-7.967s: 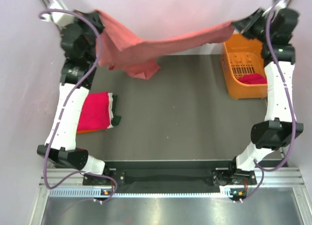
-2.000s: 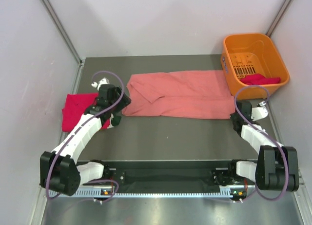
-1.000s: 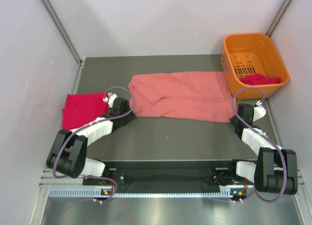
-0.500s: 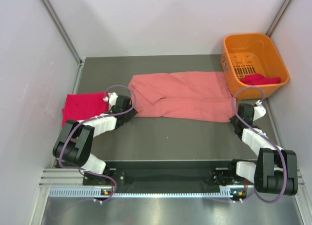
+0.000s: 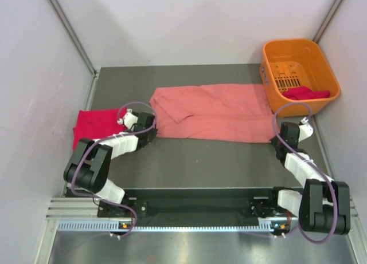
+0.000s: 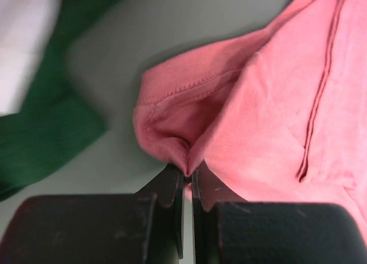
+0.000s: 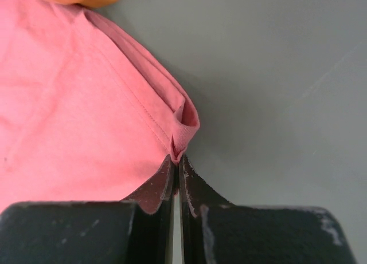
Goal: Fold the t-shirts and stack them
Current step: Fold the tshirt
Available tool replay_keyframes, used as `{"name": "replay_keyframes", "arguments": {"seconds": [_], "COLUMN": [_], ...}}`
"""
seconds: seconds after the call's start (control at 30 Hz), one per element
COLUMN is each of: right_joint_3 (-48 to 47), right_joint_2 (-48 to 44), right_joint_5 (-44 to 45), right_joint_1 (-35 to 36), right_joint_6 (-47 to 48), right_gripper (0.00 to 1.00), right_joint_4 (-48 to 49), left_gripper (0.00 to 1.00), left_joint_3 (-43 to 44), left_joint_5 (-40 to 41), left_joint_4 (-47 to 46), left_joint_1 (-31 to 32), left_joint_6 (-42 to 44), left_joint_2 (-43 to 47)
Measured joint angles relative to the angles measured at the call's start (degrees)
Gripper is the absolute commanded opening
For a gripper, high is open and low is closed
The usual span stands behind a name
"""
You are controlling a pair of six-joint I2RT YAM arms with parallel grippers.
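A large salmon-pink t-shirt [image 5: 212, 111] lies spread in a long strip across the middle of the table. My left gripper [image 5: 151, 130] is shut on its near left corner; in the left wrist view the cloth [image 6: 241, 121] bunches into a fold pinched at my left gripper [image 6: 187, 173]. My right gripper [image 5: 279, 137] is shut on the near right corner, where the hem [image 7: 184, 129] folds into my right gripper [image 7: 176, 160]. A magenta-red t-shirt [image 5: 94, 128] lies folded at the left, with dark green [image 6: 46, 121] and white [image 6: 23, 40] cloth beside it in the left wrist view.
An orange plastic basket [image 5: 298, 49] stands at the back right with red cloth [image 5: 307, 94] inside. Grey walls close in the table on three sides. Both arms lie low along the table's near half.
My left gripper has closed on the pink shirt's near left corner and pulled slightly left. The right gripper has held its corner.
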State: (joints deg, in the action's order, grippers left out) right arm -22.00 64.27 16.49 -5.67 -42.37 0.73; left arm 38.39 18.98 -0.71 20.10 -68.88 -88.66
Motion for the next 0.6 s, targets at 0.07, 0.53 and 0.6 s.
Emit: {"name": "replay_keyframes", "arguments": {"seconds": [0.07, 0.53, 0.6], "right_joint_3": [0.0, -8.5, -11.4], "right_joint_2": [-1.6, -13.0, -13.1], "right_joint_5": [0.3, 2.1, 1.9], "right_joint_1": [0.6, 4.9, 4.9], "right_joint_6": [0.4, 0.2, 0.1], "right_gripper": [0.0, 0.0, 0.0], "right_joint_4": [-0.8, -14.9, -16.7], "left_gripper": [0.0, 0.0, 0.0], "left_joint_3": [0.0, 6.4, 10.4], "left_joint_5": [1.6, 4.4, 4.0], "left_joint_4": [3.1, 20.4, 23.9], "left_joint_1": [0.0, -0.4, -1.2], "left_joint_6": [0.0, 4.0, 5.0], "left_joint_2": [1.5, 12.9, 12.9]}}
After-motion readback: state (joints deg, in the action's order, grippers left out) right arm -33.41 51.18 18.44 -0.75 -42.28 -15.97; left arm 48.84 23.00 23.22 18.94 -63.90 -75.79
